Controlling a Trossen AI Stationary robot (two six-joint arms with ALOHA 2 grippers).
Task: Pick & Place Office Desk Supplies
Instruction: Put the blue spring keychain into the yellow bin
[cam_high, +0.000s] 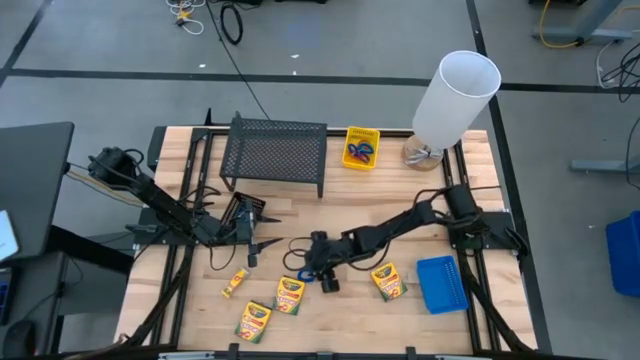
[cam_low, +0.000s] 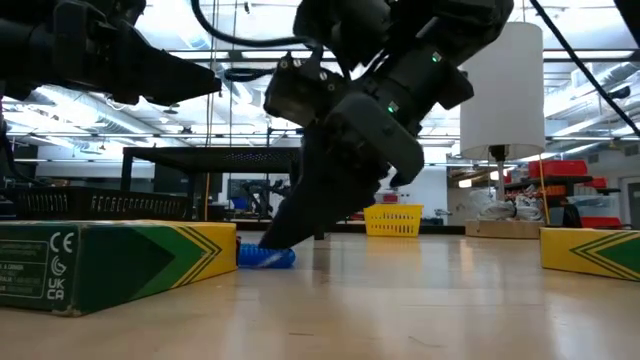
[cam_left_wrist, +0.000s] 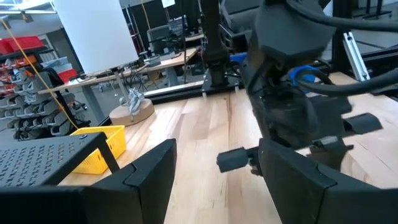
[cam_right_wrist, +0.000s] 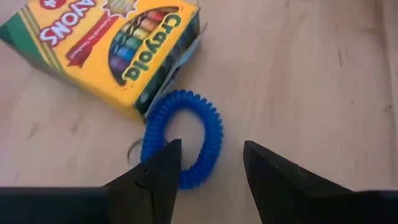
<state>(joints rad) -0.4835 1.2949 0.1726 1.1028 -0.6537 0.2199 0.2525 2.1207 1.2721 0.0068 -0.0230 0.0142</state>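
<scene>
A blue coiled loop (cam_right_wrist: 186, 143) lies flat on the table against a yellow-and-green crayon box (cam_right_wrist: 106, 46). It also shows in the high view (cam_high: 305, 272) and the low view (cam_low: 266, 257). My right gripper (cam_right_wrist: 208, 168) is open and points down over the loop; one finger is over its inner side and the other outside its near arc. My left gripper (cam_high: 250, 238) hovers open near the table's left-middle, holding nothing. More crayon boxes (cam_high: 254, 320), (cam_high: 388, 282) lie near the front edge. A yellow bin (cam_high: 361, 147) holds loops, and a blue bin (cam_high: 441, 283) sits to the right. My right gripper stands astride the near arc of the blue loop (cam_right_wrist: 198, 177), coming from above. Whether either fingertip touches the coil, I cannot tell. The loop lies flat on the table.
A black wire-mesh rack (cam_high: 275, 155) stands at the far middle and a tall white cylinder (cam_high: 455, 95) at the far right. A small yellow item (cam_high: 235, 283) lies left of the front boxes. Bare wood shows in the table's middle, between the rack and the arms.
</scene>
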